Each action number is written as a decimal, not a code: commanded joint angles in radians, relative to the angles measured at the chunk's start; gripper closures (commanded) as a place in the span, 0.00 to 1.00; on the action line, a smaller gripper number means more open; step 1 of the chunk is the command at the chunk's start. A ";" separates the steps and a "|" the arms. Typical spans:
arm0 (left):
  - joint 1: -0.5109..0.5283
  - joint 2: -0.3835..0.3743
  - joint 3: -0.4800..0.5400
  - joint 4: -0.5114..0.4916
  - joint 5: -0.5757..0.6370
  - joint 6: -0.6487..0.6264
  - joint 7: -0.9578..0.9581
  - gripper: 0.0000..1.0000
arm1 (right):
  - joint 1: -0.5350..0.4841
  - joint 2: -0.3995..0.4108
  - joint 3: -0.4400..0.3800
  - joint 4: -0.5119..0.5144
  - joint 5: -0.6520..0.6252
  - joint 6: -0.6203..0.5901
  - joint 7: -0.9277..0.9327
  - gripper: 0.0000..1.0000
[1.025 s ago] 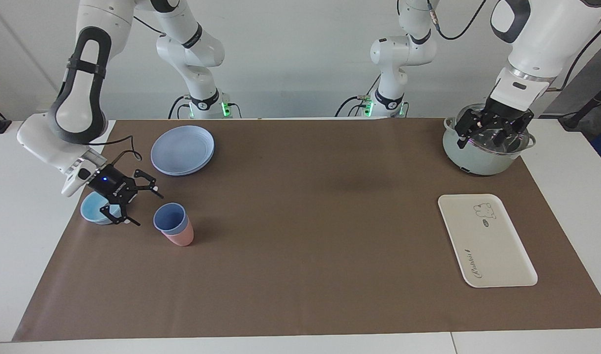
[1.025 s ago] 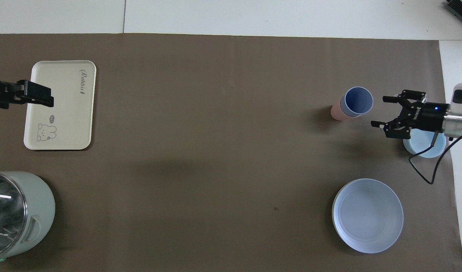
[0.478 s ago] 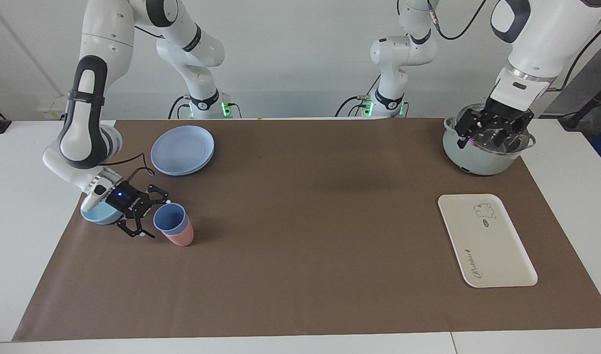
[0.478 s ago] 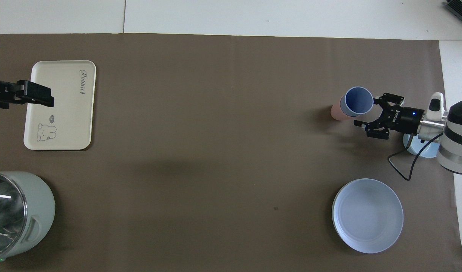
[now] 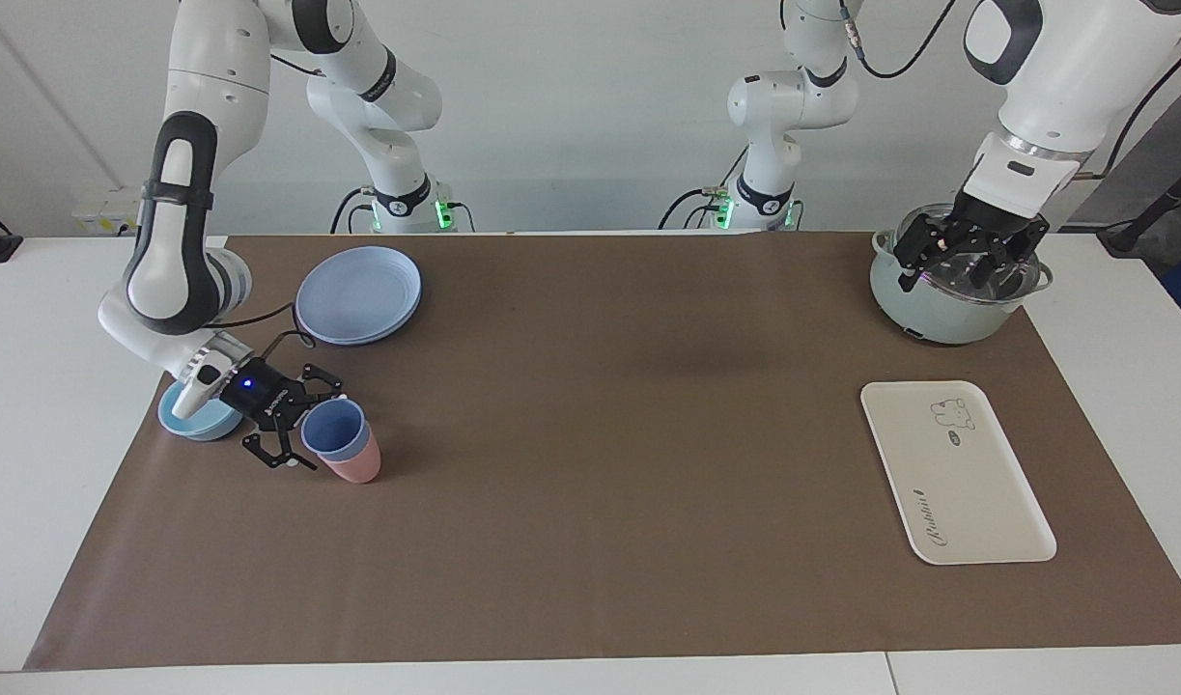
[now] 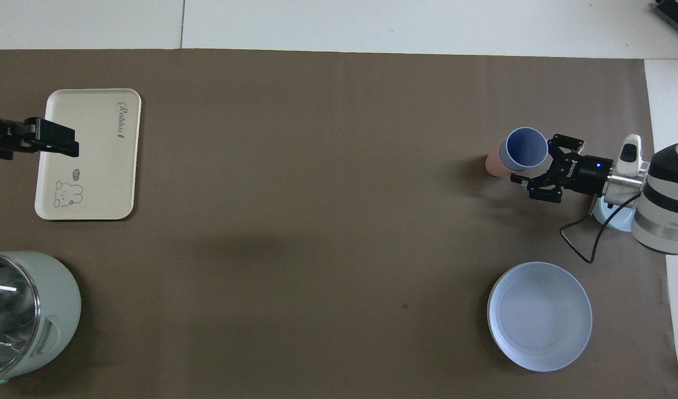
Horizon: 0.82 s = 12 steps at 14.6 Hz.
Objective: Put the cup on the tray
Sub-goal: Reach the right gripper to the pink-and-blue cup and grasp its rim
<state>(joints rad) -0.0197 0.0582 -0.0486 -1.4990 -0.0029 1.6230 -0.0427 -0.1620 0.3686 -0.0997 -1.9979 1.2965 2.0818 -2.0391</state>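
Observation:
The periwinkle-blue cup (image 5: 334, 430) stands upright, nested inside a pink cup (image 5: 354, 469), near the right arm's end of the table; in the overhead view the blue cup (image 6: 525, 149) tops the pink one (image 6: 492, 165). My right gripper (image 5: 310, 429) is open and low at the cup's side, one finger on each side of the stack; it also shows in the overhead view (image 6: 531, 163). The cream tray (image 5: 976, 492) lies flat and bare at the left arm's end, also in the overhead view (image 6: 95, 166). My left gripper (image 5: 967, 259) waits open above the tray, seen in the overhead view too (image 6: 55, 138).
A pale green pot (image 5: 938, 317) with a glass lid stands nearer to the robots than the tray. A round blue plate (image 5: 358, 294) lies nearer to the robots than the cups. A light-blue bowl (image 5: 186, 421) sits under the right wrist, beside the cups.
My right gripper has come down from over the bowl and moved sideways up to the cup stack, still open. The cups, the tray and the left arm have not moved.

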 commanded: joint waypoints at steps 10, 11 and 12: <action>0.004 -0.029 -0.005 -0.035 0.012 0.003 0.012 0.00 | 0.035 0.003 0.003 -0.025 0.090 0.046 -0.079 0.00; 0.001 -0.029 -0.005 -0.035 0.012 0.001 0.011 0.00 | 0.039 0.003 0.003 -0.025 0.101 0.055 -0.087 0.00; -0.003 -0.029 -0.005 -0.036 0.012 0.001 0.009 0.00 | 0.042 0.003 0.003 -0.025 0.101 0.060 -0.087 0.00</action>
<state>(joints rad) -0.0198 0.0582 -0.0511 -1.4999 -0.0029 1.6212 -0.0425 -0.1305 0.3728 -0.0997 -2.0111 1.3562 2.1092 -2.0876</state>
